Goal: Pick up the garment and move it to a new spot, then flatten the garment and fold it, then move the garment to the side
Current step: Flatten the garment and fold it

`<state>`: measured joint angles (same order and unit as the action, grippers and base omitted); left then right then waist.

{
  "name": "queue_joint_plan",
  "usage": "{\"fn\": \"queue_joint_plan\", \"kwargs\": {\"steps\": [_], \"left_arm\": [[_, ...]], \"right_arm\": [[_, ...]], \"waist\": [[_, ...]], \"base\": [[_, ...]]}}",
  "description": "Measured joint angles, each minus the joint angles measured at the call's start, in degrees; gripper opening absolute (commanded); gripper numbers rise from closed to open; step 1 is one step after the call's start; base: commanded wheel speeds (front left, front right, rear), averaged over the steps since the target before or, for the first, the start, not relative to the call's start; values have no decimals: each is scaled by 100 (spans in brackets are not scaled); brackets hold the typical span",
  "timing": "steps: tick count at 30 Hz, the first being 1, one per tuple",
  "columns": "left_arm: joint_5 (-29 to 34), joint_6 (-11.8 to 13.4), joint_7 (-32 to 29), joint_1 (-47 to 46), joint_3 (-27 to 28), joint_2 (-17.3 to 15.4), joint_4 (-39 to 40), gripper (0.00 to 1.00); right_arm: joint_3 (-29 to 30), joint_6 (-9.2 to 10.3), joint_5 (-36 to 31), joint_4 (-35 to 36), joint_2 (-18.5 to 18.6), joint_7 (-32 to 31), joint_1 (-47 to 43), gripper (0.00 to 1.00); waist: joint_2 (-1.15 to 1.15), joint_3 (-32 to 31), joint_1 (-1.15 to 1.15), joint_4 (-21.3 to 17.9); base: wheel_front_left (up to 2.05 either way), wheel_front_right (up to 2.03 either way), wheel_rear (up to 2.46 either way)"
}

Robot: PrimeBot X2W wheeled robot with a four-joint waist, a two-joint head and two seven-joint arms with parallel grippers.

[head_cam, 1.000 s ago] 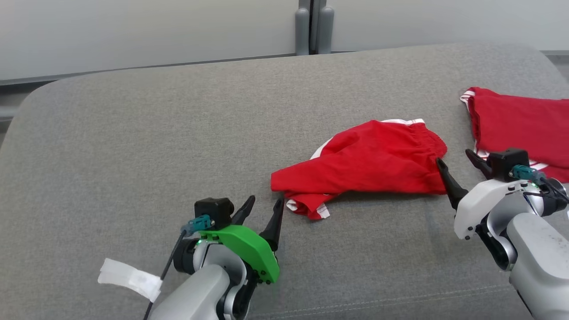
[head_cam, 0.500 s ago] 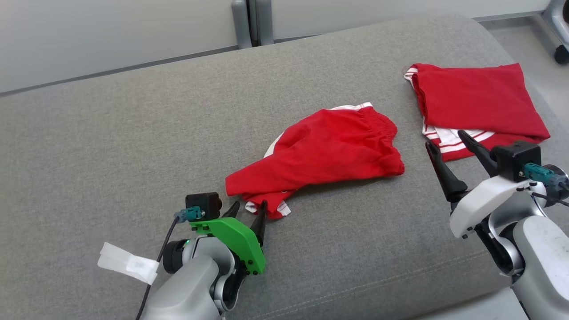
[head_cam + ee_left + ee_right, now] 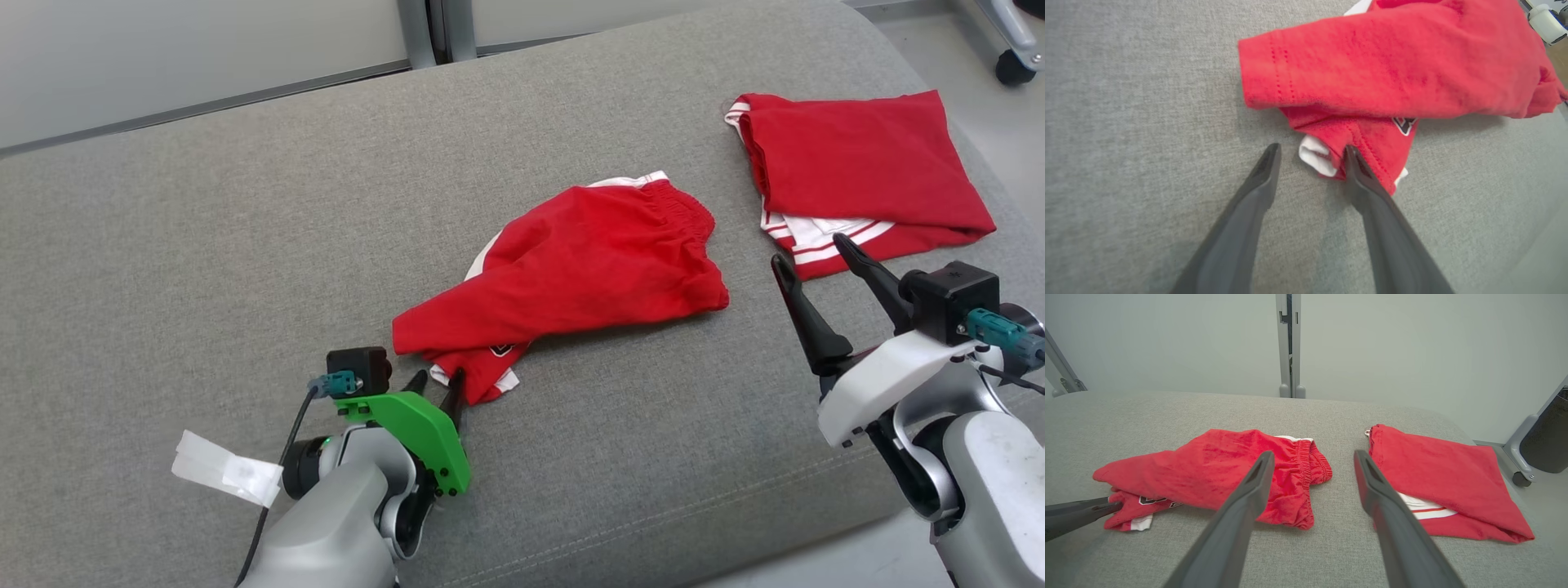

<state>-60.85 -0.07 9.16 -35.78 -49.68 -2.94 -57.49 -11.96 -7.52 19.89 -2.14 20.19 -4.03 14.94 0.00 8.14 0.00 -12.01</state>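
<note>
The garment (image 3: 571, 269), red shorts with white trim, lies crumpled in the middle of the grey cushion (image 3: 204, 245). My left gripper (image 3: 437, 380) is open at its near-left corner. In the left wrist view the white-edged hem (image 3: 1316, 157) sits between the two fingers of the left gripper (image 3: 1311, 149), and the right finger (image 3: 1367, 183) touches the red cloth. The garment (image 3: 1392, 69) fills the top of that view. My right gripper (image 3: 810, 251) hovers open, holding nothing, to the right of the garment's waistband (image 3: 1306, 457). In the right wrist view the right gripper (image 3: 1313, 454) points between the two red pieces.
A second red garment (image 3: 857, 155), folded with white stripes showing, lies at the cushion's far right (image 3: 1437, 473). The cushion's front seam (image 3: 653, 555) is close below my arms. Floor and a caster wheel (image 3: 1012, 69) lie past the right edge. A grey post (image 3: 1289, 343) stands against the wall behind.
The head view has swung right and down. My left gripper has moved forward to the garment's hem corner, and its jaws have narrowed a little. The right gripper stays open.
</note>
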Motion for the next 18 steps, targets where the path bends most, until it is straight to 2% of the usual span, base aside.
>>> {"fn": "queue_joint_plan", "kwargs": {"steps": [1, 2, 3, 4, 13, 18], "left_arm": [[0, 0, 0, 0, 0, 0, 0, 40], [-20, 0, -1, -7, -45, 2, 10, 16], [-41, 1, -4, -11, -101, 4, 13, 16], [-55, 3, -26, -19, -170, 5, 10, 0], [74, 109, 353, -360, -475, 12, -259, 0], [442, 204, 558, -839, -492, -54, -408, 0]], "right_arm": [[0, 0, 0, 0, 0, 0, 0, 100], [8, 0, -14, 13, -8, -2, -12, 100], [13, 0, -30, 27, -10, -18, -19, 100], [16, 0, -40, 40, -13, -18, -21, 100], [111, 0, -91, 89, -31, 10, -43, 100], [120, 0, -123, 100, -86, 46, -58, 100]], "waist": [[0, 0, 0, 0], [0, 2, 0, 0], [0, 4, 0, 0], [0, 5, 0, 0], [0, -39, 0, 93], [0, -107, 0, 198]], "base": [[0, 0, 0], [0, 0, 0], [0, 0, 0], [0, 0, 0], [0, 0, 0], [0, 0, 0]]}}
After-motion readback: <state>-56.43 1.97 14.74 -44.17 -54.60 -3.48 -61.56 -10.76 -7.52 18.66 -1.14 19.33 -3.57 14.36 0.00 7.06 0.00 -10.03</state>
